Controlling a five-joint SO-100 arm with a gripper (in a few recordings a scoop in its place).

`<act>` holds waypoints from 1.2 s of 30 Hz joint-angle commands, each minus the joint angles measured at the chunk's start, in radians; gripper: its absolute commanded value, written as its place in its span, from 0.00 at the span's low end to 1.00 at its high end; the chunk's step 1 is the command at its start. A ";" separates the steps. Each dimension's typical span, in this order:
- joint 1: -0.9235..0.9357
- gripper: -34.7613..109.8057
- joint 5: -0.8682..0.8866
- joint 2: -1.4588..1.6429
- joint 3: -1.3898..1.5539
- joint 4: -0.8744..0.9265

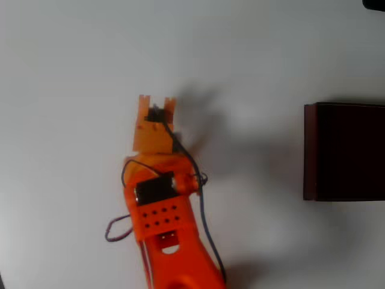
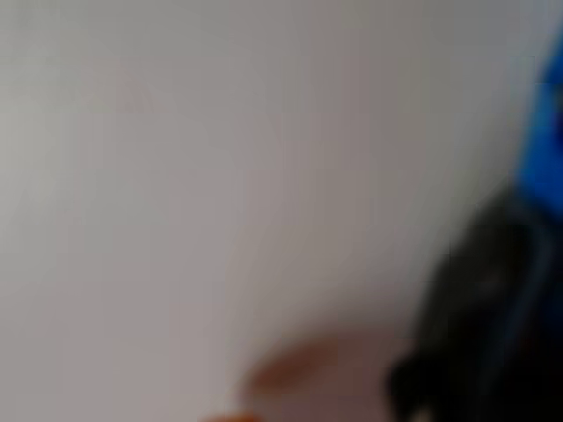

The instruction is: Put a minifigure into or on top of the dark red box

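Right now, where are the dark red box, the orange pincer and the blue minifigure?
Dark red rectangular box (image 1: 310, 150): overhead view, left wall.
Orange pincer (image 1: 157, 102): overhead view, between fingertips.
Blue-topped minifigure (image 2: 544, 158): wrist view, blurred blue top.

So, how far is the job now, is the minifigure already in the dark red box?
Not yet. The dark red box sits at the right edge of the overhead view with nothing visible in or on it. The claw is well to its left, above the white table. The blurred wrist view shows a blue and dark shape at its right edge, likely the minifigure, very close; whether it is gripped is unclear. Carrying and placing remain.
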 commanded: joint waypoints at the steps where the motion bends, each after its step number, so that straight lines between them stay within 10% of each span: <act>1: 0.011 0.42 -0.006 0.000 -0.014 -0.015; 36: 0.052 0.24 -0.098 0.052 0.055 -0.021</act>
